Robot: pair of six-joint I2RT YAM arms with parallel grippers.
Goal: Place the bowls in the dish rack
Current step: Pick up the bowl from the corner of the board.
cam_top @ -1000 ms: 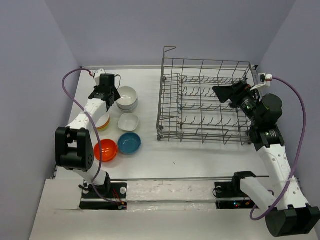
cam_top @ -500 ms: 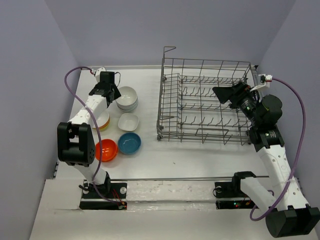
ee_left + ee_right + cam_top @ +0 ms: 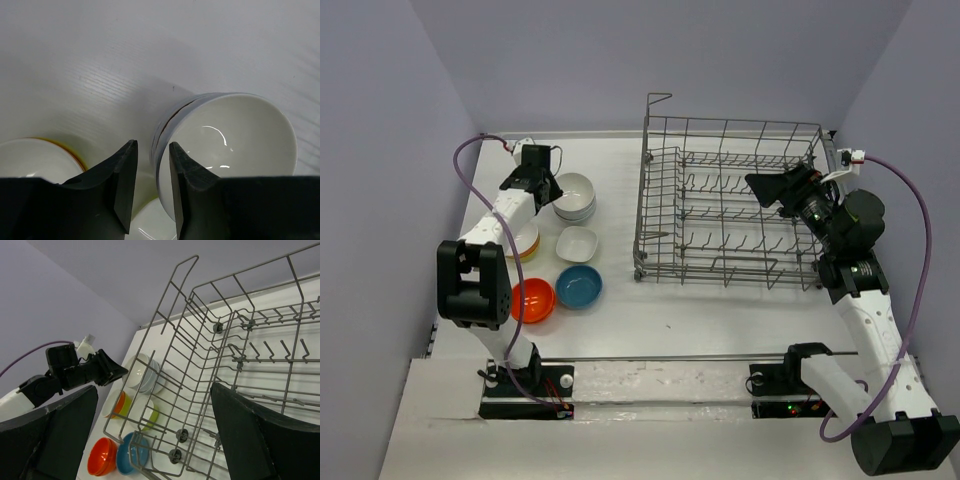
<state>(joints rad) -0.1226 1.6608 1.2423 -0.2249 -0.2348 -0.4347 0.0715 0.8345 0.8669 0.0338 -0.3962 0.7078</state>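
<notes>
stacked white bowls [image 3: 235,135], glossy and round. left gripper [image 3: 152,145] points down, fingers narrowly parted astride their rim; right gripper [image 3: 153,387] gapes wide at the dish rack [image 3: 216,327].

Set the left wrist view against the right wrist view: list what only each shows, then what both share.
Only the left wrist view shows the narrow gap between the fingers of the left gripper, with the rim of the stack of white bowls seemingly inside it; contact cannot be told. Only the right wrist view shows the dish rack, the orange-red bowl and the blue bowl. Both show the left gripper, the stack of white bowls and the yellow-rimmed bowl beside it.
</notes>
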